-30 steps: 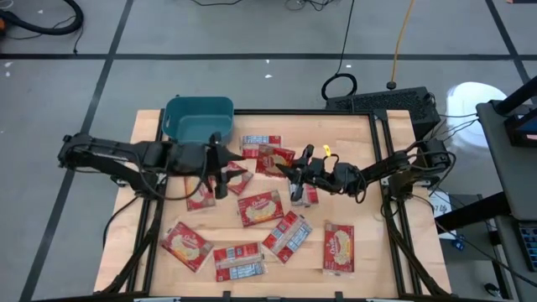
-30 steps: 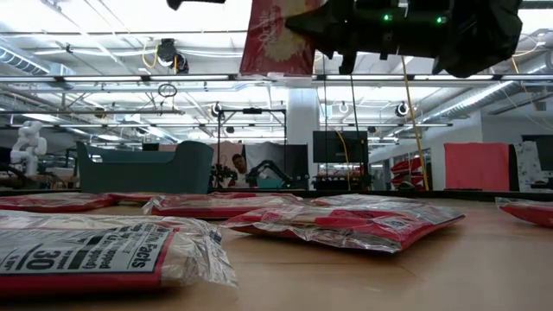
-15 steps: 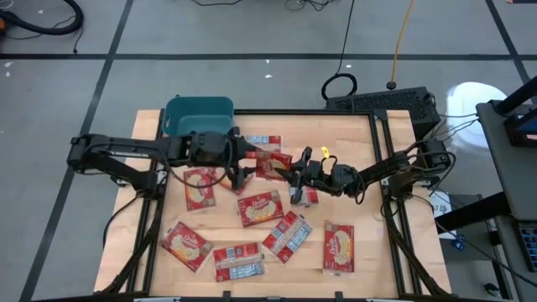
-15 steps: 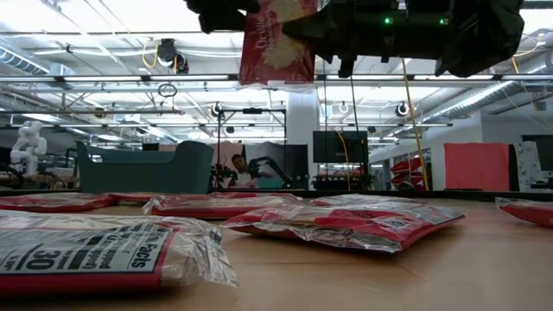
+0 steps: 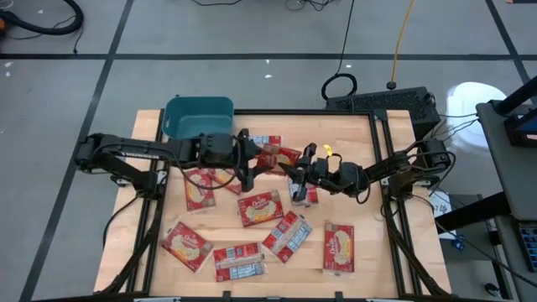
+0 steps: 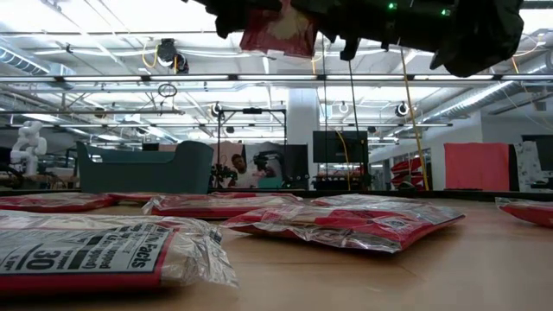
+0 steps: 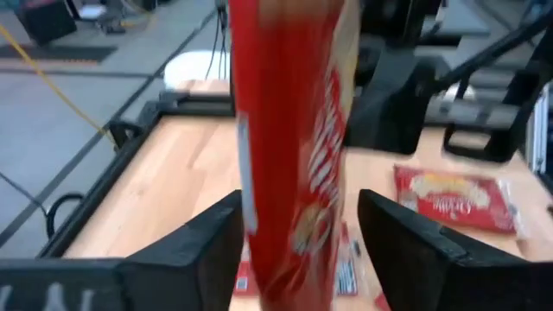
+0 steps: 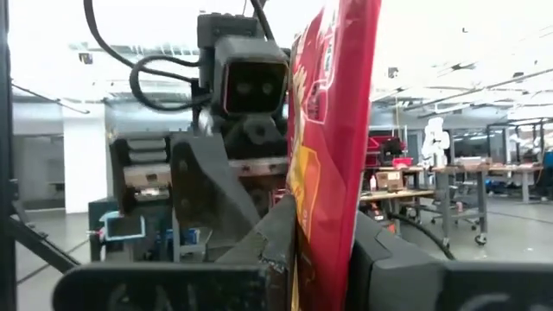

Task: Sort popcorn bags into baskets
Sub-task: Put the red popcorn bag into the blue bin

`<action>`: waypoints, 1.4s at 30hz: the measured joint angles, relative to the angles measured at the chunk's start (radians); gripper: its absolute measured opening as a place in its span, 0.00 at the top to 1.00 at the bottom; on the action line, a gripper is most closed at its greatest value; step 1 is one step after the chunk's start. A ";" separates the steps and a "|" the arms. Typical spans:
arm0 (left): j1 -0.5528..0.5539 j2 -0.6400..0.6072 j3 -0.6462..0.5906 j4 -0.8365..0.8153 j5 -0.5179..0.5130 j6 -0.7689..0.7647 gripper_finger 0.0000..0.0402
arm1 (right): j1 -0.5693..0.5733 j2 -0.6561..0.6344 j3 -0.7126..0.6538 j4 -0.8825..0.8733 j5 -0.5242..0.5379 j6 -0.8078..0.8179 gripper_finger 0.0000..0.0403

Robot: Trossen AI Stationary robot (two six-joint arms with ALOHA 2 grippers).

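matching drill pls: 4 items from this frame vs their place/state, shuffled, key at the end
Items:
1. teal basket
2. held popcorn bag
3. left tool
4. right tool

Places/states:
A. raised above the table between both tools
B. far left corner of the table, no bag visible inside
C. shut on the bag, reaching in from the right side
D. open around the bag, reaching in from the left side

Pairs: 1-B, 2-A, 3-D, 4-C

I saw even overhead light, faint shadows; ceiling glare washed my right wrist view; the left wrist view was motion-blurred.
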 joint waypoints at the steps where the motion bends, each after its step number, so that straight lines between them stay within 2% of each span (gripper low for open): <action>1: 0.000 -0.003 0.000 0.014 0.000 0.004 0.47 | 0.000 0.000 0.000 0.004 0.000 -0.002 0.91; 11: -0.003 -0.002 0.000 0.040 0.087 0.018 0.58 | 0.008 0.000 -0.001 -0.006 -0.006 -0.014 0.91; 21: -0.019 -0.002 0.000 0.038 0.101 0.023 0.80 | 0.008 0.000 -0.001 -0.012 -0.011 -0.040 0.91; 25: -0.008 -0.004 0.000 0.036 0.108 0.022 0.85 | 0.013 0.000 -0.001 -0.012 -0.001 -0.042 0.91; 29: -0.008 -0.017 0.000 0.031 0.112 0.010 0.83 | 0.020 0.001 -0.001 0.016 -0.001 -0.073 0.91; 38: -0.008 -0.029 0.000 0.023 0.108 0.039 0.68 | 0.019 0.001 -0.001 0.032 0.004 -0.085 0.91; 42: -0.008 -0.029 0.000 0.019 0.104 0.046 0.68 | 0.019 0.001 -0.001 0.031 0.004 -0.088 0.91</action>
